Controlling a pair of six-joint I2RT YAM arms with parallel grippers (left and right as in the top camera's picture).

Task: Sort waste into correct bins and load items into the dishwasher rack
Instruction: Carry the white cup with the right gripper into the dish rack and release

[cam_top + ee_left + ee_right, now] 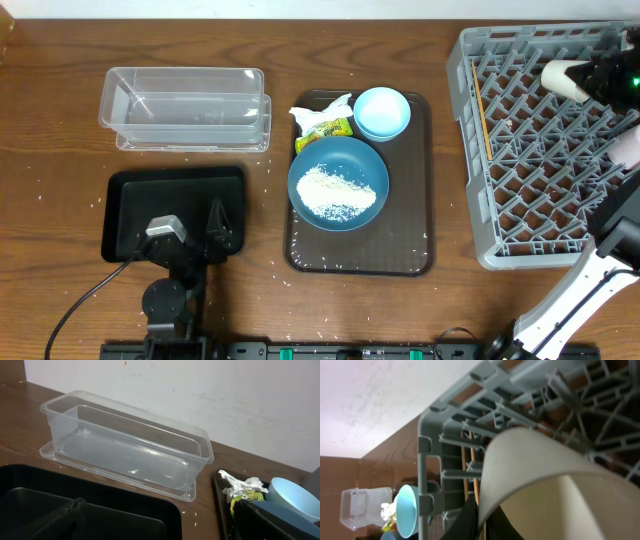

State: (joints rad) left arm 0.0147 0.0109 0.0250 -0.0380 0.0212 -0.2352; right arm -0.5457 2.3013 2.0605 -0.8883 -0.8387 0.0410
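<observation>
We find the right pincer [588, 78] above the far part of the dishwasher rack [470, 150]. Its jaws are pressed together on the wall of the white cup [558, 78]. The cup lies on its side, just to the left of this pincer, with its mouth turned toward the fingers. In the right wrist view its pale wall fills the lower right part of the frame, so we cannot tell whether it touches the pegs below. The chopsticks [484, 115] lie in the rack further to the left of this pincer, along the rack's left wall.

The left pincer [215, 228] hangs over the black tray [125, 215], jaws spread wide with nothing between them. The clear tub [185, 70] stands on the bench [60, 120] beyond it, and we see nothing in it.

The brown serving tray [415, 200] sits between the two pincers, to the right of the left one and well to the left of the right one. On it the dark-blue bowl [345, 145] holds the heap of rice [335, 192]. The pale-blue cup [382, 112] stands behind the bowl. The napkin [315, 112] and the snack wrapper [330, 128] lie just beside that cup, on the side nearer the left pincer.
</observation>
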